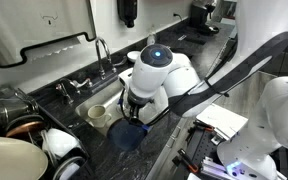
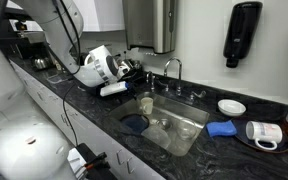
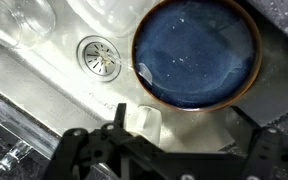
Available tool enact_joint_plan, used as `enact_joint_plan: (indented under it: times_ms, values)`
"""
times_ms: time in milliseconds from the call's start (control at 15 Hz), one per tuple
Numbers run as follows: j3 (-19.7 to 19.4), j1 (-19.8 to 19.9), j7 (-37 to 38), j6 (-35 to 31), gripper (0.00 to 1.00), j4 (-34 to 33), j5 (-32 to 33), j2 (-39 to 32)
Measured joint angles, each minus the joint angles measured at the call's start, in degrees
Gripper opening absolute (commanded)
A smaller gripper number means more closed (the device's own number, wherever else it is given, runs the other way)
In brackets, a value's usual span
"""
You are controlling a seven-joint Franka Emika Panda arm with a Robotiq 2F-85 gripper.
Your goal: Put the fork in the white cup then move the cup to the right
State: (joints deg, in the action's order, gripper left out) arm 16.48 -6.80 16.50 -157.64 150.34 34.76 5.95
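Observation:
The small white cup (image 1: 97,113) stands in the steel sink (image 2: 189,140), next to the dark blue round dish (image 1: 129,136). It also shows in the other exterior view (image 2: 146,103). In the wrist view the blue dish (image 3: 196,55) fills the upper right, and the cup (image 3: 146,122) lies partly behind my left finger. My gripper (image 3: 184,128) hangs over the edge of the dish, open, with nothing between the fingers. I see no fork in any view.
The drain (image 3: 99,58) and a clear glass (image 3: 24,20) lie in the sink. The faucet (image 2: 172,68) stands behind it. A white mug on a dark tray (image 2: 264,132), a blue cloth (image 2: 222,128) and a shallow bowl (image 2: 231,106) sit on the dark counter.

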Motion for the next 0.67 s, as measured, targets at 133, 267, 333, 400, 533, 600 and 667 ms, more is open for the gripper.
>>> enact_joint_plan:
  times_ms: [133,267,333,400,533,600,667]
  values:
    - [0.02,-0.11,0.32,-0.34,1.0,-0.69,1.89,-2.4]
    - [0.02,-0.21,-0.06,-0.27,1.0,-1.58,1.91,-4.87]
    - [0.01,-0.23,-0.13,-0.27,1.0,-2.01,1.91,-5.8]
    - [0.01,-0.24,-0.17,-0.27,1.0,-2.37,1.91,-6.37]
    - [0.01,-0.24,-0.21,-0.26,1.0,-2.66,1.91,-6.64]
    - [0.01,-0.25,-0.14,-0.26,1.0,-2.66,1.91,-6.6]
    - [0.01,-0.25,0.24,-0.26,1.0,-2.67,2.05,-6.65]
